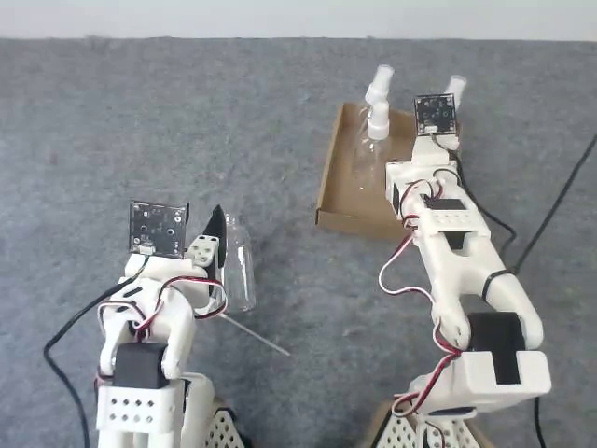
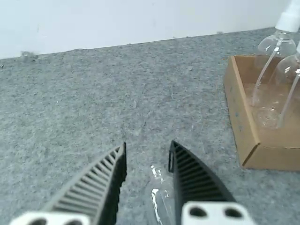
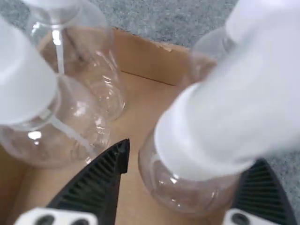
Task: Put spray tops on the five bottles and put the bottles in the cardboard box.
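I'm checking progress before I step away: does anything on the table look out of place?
Yes. One clear bottle lies on its side on the carpet beside the left tool, outside the cardboard box, with no spray top visible. A thin tube lies loose next to it.

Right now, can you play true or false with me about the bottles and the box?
1. The cardboard box is empty. False: bottles with spray tops stand in it.
2. A clear bottle lies on the carpet by the left gripper. True.
3. That lying bottle already wears its spray top. False: its neck is bare.
4. The right gripper is over the box, with its fingers on either side of a topped bottle. True.
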Robot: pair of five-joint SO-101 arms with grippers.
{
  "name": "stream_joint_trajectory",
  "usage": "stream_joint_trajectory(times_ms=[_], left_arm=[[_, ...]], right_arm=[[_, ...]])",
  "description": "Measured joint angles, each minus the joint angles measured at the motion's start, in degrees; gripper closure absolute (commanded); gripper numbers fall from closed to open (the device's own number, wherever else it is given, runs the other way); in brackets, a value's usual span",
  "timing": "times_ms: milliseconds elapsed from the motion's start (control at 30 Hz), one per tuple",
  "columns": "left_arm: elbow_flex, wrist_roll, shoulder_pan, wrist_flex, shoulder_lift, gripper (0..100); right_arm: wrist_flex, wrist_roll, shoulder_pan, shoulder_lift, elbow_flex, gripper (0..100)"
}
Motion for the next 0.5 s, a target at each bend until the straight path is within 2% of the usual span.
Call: stream_joint_trajectory(times_ms=[267, 500], left_arm=[[0.0, 0.0, 0.0, 0.0, 0.0, 87], [0.0, 0.0, 0.0, 0.0, 0.0, 87]], right_arm=[[2.5, 0.0, 0.0, -1.1, -0.7, 67.7], [6.9, -0.2, 0.5, -9.7, -0.7, 67.9]])
